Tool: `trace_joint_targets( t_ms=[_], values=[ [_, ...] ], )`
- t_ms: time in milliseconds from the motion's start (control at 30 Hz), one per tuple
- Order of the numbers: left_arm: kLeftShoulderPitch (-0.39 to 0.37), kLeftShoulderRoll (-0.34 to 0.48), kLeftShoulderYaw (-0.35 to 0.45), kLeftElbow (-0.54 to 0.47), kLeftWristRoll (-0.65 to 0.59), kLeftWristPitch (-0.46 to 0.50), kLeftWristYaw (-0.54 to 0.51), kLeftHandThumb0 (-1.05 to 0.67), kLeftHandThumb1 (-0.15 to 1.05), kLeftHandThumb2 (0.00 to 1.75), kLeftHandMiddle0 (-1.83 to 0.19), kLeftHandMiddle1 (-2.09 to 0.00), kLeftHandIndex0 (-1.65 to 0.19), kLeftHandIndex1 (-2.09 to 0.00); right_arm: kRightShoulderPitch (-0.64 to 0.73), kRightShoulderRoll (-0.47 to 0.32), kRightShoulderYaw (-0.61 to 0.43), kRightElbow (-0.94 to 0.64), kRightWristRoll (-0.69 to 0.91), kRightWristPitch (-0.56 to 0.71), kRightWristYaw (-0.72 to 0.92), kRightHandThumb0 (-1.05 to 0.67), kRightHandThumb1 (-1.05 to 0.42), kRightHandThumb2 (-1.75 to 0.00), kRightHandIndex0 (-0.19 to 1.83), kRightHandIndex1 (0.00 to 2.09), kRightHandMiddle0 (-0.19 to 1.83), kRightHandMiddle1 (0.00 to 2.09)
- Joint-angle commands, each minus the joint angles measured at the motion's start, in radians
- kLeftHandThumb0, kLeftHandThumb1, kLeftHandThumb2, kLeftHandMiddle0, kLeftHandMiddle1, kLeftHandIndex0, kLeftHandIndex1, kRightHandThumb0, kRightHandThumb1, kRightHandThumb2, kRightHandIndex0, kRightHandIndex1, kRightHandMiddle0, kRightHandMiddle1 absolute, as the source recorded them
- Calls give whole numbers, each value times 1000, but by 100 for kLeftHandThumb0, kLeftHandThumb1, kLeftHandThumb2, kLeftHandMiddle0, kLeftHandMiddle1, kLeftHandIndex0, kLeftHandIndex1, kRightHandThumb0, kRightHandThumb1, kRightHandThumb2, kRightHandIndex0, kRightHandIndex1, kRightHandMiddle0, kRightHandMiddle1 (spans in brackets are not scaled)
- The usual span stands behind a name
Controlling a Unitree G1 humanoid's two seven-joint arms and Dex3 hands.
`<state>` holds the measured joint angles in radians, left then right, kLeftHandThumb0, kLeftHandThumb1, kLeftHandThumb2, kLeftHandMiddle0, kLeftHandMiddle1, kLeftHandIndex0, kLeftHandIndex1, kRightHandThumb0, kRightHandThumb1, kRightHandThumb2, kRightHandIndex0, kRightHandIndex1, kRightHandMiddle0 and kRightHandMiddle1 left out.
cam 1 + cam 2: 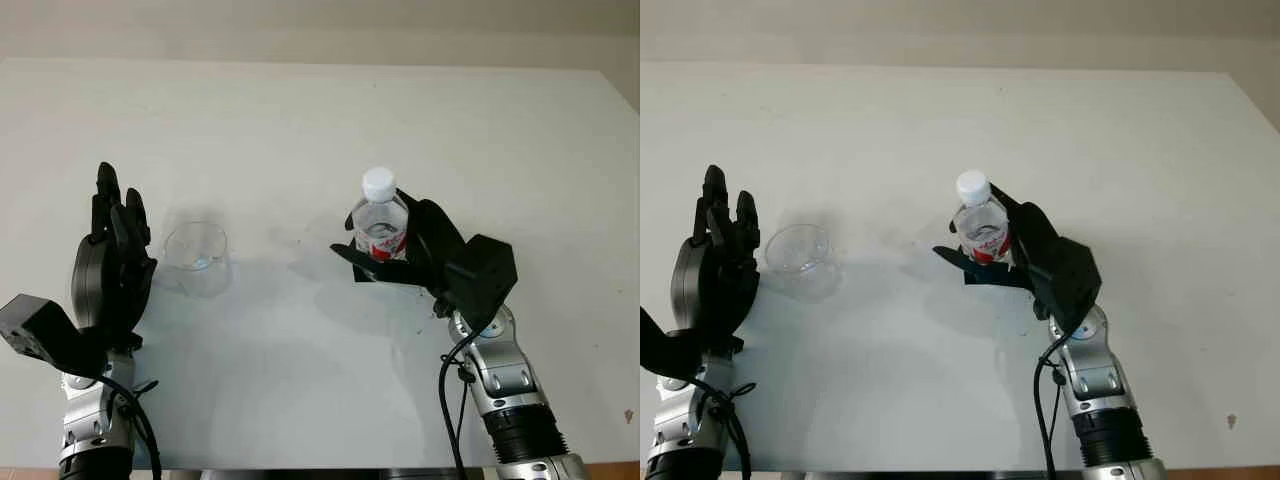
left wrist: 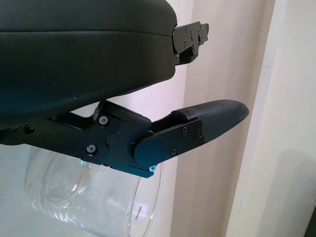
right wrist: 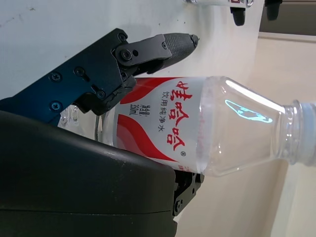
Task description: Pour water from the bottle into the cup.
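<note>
On the white table [image 1: 320,120], the right hand [image 1: 415,250] clasps an upright, still-capped water bottle [image 1: 381,228], the left hand [image 1: 115,255] open beside the clear cup [image 1: 197,258]; tipped now, nothing would pour.

Cup [image 1: 197,258] on table [image 1: 300,140] left-center, left hand [image 1: 112,262] just beside it; bottle [image 1: 381,226] upright to the right, in right hand [image 1: 425,255].
</note>
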<state>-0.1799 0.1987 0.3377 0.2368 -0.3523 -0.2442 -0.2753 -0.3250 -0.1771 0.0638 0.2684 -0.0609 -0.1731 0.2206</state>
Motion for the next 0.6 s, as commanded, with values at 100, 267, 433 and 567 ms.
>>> trace_joint_targets(
  t_ms=[100, 267, 433, 567],
  values=[
    [18, 5, 6, 11, 0, -11, -8, -74, 105, 77, 19, 0, 19, 0, 40, -2, -8, 70, 11, -40, 7, -55, -105, -23, 35, 209, 8, 209],
    [20, 8, 7, 8, 1, -9, -6, -74, 105, 77, 19, 0, 19, 0, 72, 4, -22, 71, 43, -76, 14, -62, -105, -9, -12, 209, -16, 196],
    [17, 7, 9, 9, -3, -6, -7, -74, 105, 77, 19, 0, 19, 0, 106, 1, -26, 38, 45, -61, 10, -67, -104, -6, -19, 167, -19, 146],
    [16, 9, 9, 12, -2, -8, -10, -74, 105, 77, 19, 0, 19, 0, 125, 6, -27, 7, 37, -37, -9, -72, -103, -5, -19, 143, -19, 117]
  ],
)
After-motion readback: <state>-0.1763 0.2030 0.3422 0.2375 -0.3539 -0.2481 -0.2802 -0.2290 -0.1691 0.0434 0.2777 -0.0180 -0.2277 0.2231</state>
